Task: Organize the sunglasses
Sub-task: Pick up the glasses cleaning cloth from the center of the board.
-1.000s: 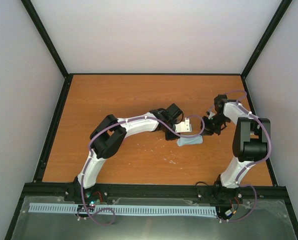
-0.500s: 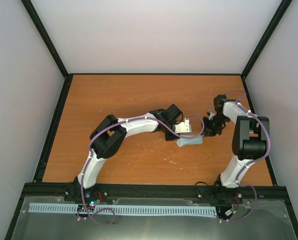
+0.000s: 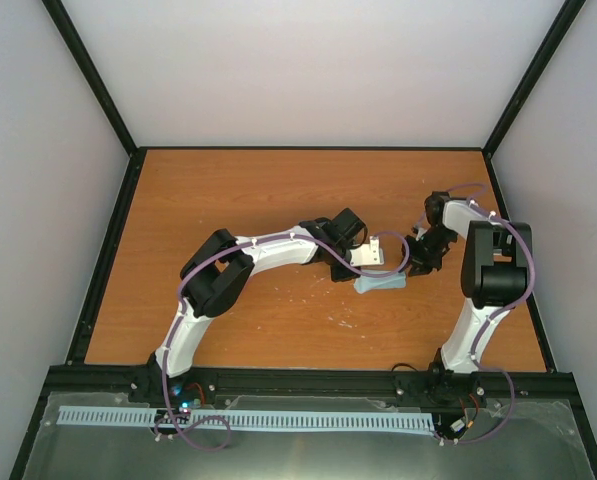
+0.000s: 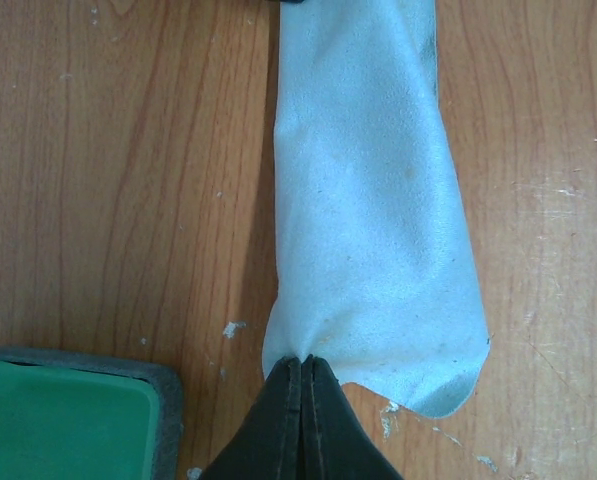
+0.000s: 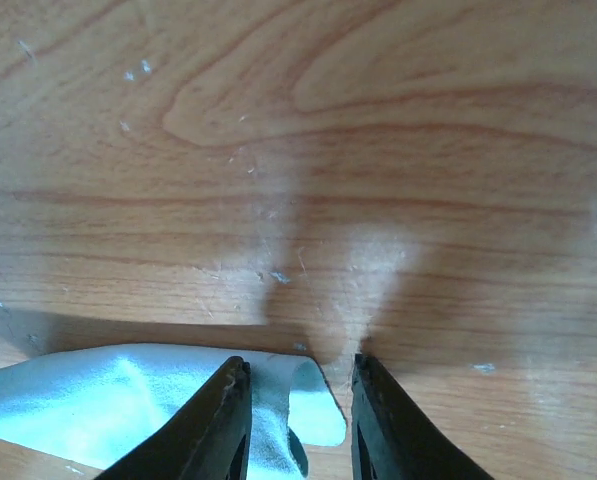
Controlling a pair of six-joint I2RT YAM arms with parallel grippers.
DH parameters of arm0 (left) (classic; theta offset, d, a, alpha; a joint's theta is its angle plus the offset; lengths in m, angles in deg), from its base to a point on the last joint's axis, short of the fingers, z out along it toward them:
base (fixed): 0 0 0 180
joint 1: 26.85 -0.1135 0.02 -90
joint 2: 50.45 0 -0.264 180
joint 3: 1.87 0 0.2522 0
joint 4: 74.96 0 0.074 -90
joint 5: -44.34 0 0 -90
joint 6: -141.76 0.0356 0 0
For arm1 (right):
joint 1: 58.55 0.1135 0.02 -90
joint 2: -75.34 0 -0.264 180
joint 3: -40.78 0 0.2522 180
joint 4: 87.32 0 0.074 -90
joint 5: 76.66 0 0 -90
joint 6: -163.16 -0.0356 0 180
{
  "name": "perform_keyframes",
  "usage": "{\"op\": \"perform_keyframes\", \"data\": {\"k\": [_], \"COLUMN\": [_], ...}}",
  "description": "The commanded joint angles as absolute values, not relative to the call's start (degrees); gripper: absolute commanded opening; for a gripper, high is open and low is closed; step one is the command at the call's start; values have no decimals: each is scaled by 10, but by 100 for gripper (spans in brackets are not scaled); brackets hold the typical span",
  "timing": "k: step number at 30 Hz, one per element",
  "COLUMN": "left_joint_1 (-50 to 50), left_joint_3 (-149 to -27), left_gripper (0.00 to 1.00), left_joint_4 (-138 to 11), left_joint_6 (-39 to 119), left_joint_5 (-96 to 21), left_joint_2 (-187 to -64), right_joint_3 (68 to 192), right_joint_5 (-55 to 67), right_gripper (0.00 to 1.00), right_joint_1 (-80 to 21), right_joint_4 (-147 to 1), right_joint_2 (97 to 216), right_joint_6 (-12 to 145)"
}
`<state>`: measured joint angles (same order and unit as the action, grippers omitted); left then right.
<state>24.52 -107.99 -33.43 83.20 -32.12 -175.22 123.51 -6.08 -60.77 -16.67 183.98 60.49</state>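
No reddish-pink sunglasses show in any view. A pale blue cloth [image 4: 368, 200] lies stretched on the wooden table; it also shows in the top view [image 3: 380, 283] and the right wrist view [image 5: 128, 400]. My left gripper [image 4: 306, 362] is shut on one edge of the cloth, which puckers at the fingertips. My right gripper [image 5: 300, 362] is open at the cloth's other end, one finger [image 5: 218, 425] over the cloth and the other [image 5: 388, 425] just past its curled corner. In the top view the left gripper [image 3: 370, 262] and the right gripper [image 3: 414, 258] face each other across the cloth.
A grey-rimmed case with a green lining [image 4: 68, 410] lies just left of my left gripper, cut off by the frame's edge. In the top view it is hidden under the left arm. Black rails [image 3: 308, 150] border the table.
The right arm's elbow has swung a little left and back, with its gripper staying at the cloth's right end. The left arm and the cloth have hardly moved.
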Motion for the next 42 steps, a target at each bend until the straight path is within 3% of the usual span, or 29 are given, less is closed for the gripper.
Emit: {"op": "perform_keyframes", "data": {"k": [1,15,19,42], "left_joint_1": [239,240,240,229], "left_joint_3": [-1083,-1084,-1080,-1165], "left_gripper": [1,1,1,1], "left_joint_4": [-350,-353,-352,-348], "left_joint_6": [836,829,826,803], "left_joint_5": [-314,-313,-312,-363], "left_joint_2": [-1755,-1757,-1754,-1673], "right_joint_3": [1247,1237,1232,1156], "right_joint_5": [-65,-66,-54,-51], "right_gripper": [27,17,3,3], "right_joint_1": [-606,-584,-581,-581], "right_joint_4": [-160,-175,-186,-280], "right_joint_2": [1847,1866,1864,1610], "right_joint_6": [613,613,614,593]}}
